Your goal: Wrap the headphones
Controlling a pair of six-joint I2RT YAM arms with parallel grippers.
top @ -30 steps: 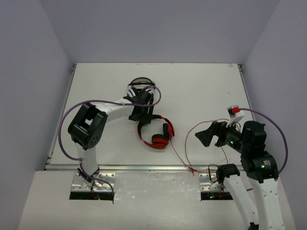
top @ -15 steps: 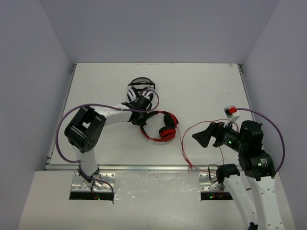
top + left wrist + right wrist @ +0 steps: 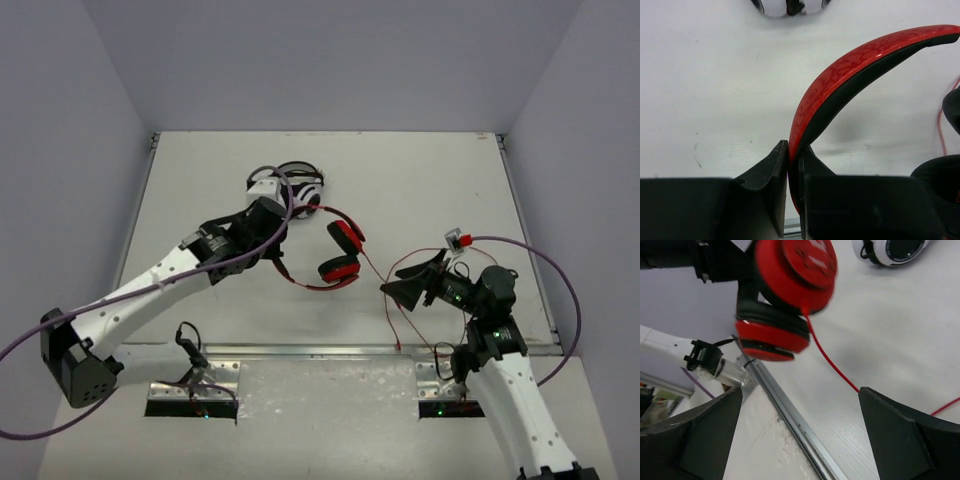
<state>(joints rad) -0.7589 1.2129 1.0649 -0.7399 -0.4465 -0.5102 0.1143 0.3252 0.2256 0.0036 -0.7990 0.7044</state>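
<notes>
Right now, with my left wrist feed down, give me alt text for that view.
The left gripper is shut on the red headphones at the headband, which arcs up and right over the white table. White-and-black headphones peek in at the top edge.

Even, diffuse light fills the top view: the white table (image 3: pixel 420 190) is bright, with only faint, soft shadows beneath the red headphones (image 3: pixel 338 270). In the left wrist view the headband (image 3: pixel 855 60) is sharp, with glossy glints toward 2 o'clock and a hazy shadow under it. The left gripper (image 3: pixel 793 150) at 6 o'clock is near-black (hardly any detail). In the right wrist view the ear cups (image 3: pixel 790 275) at 11 o'clock are smeared. The right gripper (image 3: pixel 799 395) looks dark and soft-edged at 4 and 8 o'clock.
</notes>
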